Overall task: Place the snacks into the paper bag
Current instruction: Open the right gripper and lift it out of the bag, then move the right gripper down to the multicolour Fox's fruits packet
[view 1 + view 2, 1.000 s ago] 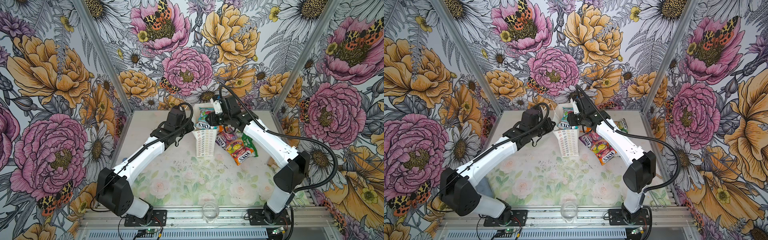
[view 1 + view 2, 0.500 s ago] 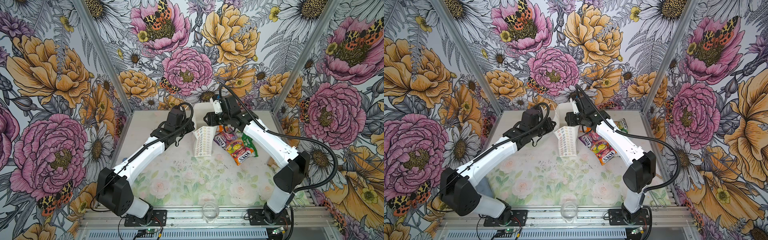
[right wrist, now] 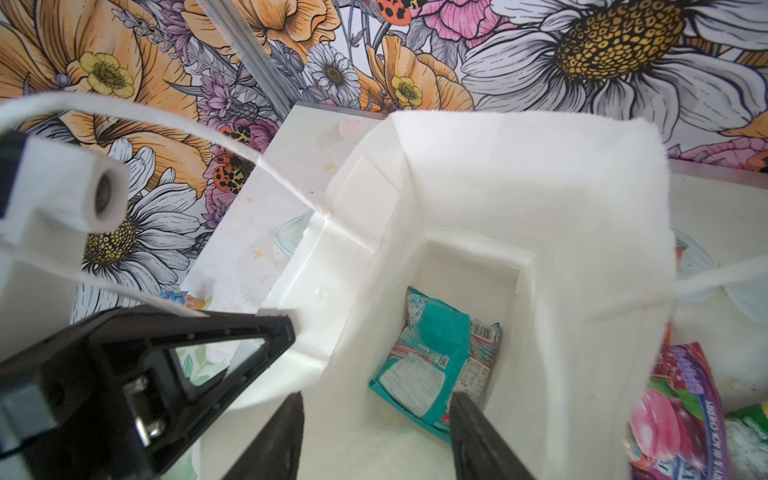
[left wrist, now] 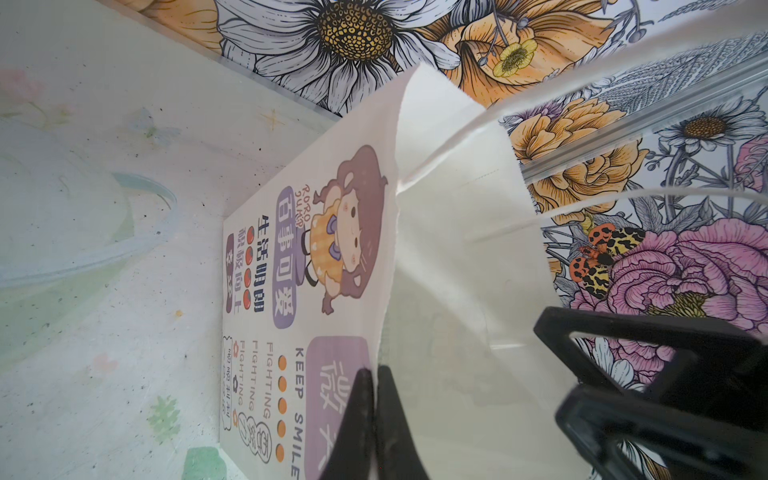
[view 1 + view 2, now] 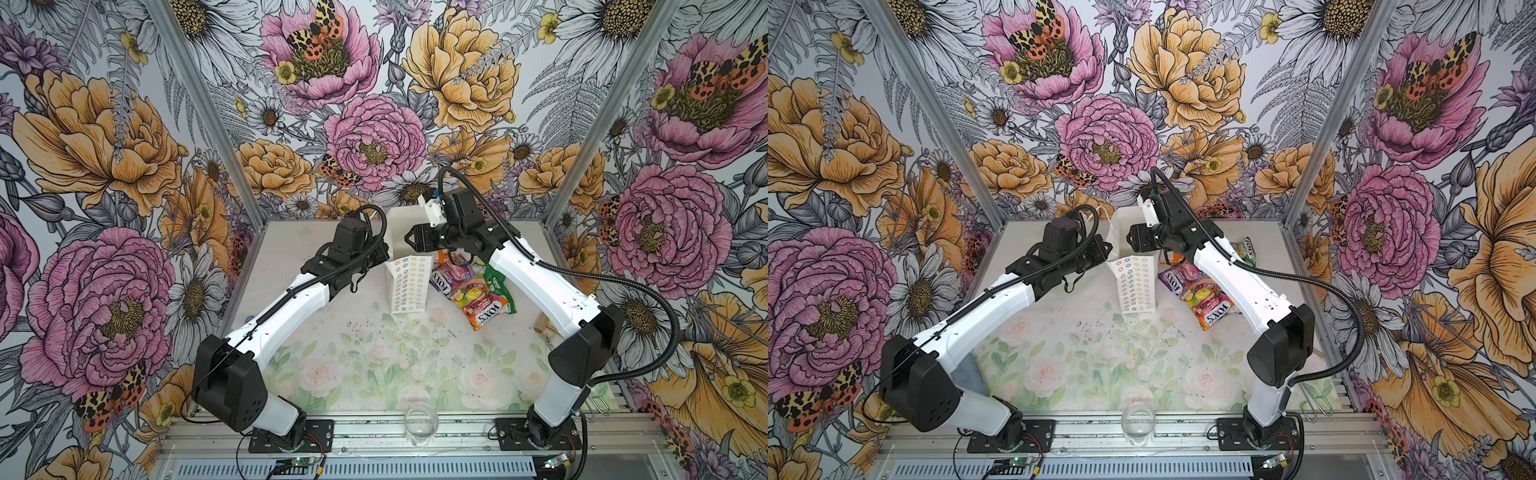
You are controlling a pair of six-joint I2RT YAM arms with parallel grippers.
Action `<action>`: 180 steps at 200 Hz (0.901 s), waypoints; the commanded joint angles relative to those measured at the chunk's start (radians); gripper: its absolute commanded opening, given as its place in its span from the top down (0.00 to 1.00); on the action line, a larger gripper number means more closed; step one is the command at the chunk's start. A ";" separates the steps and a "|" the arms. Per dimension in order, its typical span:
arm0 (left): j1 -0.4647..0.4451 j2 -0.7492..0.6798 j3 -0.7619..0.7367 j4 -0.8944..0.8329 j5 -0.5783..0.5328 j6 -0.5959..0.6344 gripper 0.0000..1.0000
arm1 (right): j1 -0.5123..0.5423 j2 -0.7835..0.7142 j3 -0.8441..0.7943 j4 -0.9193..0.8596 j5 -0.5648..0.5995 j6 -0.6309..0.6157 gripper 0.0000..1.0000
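Observation:
The white paper bag (image 5: pixel 408 286) (image 5: pixel 1135 287) stands upright at the back middle, its mouth held wide. My left gripper (image 4: pixel 375 376) (image 5: pixel 384 254) is shut on the bag's rim, one finger inside and one outside. Above the mouth hangs my right gripper (image 3: pixel 376 401) (image 5: pixel 409 241) (image 5: pixel 1130 240), open with nothing between its fingers. A teal snack packet (image 3: pixel 436 357) lies on the bag's bottom. More snacks (image 5: pixel 469 291) (image 5: pixel 1200 297), purple, yellow, orange and green, are piled on the table just right of the bag, under the right arm.
A clear glass (image 5: pixel 420 422) (image 5: pixel 1138 424) stands at the front edge. A small wooden piece (image 5: pixel 544 323) lies by the right wall. Flowered walls close in the back and both sides. The bag's cord handles (image 3: pixel 124 112) arc near the right gripper.
One second ago my right gripper held a teal packet over the bag's mouth. It has opened, and the packet now lies inside the bag. The left arm has not moved.

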 commanded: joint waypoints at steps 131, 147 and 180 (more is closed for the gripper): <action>0.017 -0.012 -0.016 0.026 0.035 -0.007 1.00 | -0.023 -0.386 -0.103 -0.351 0.276 -0.133 0.21; 0.018 -0.011 -0.017 0.028 0.037 -0.007 1.00 | -0.033 -0.395 -0.149 -0.403 0.328 -0.123 0.10; 0.020 -0.007 -0.016 0.032 0.044 -0.007 1.00 | -0.062 -0.410 -0.273 -0.432 0.366 -0.088 0.00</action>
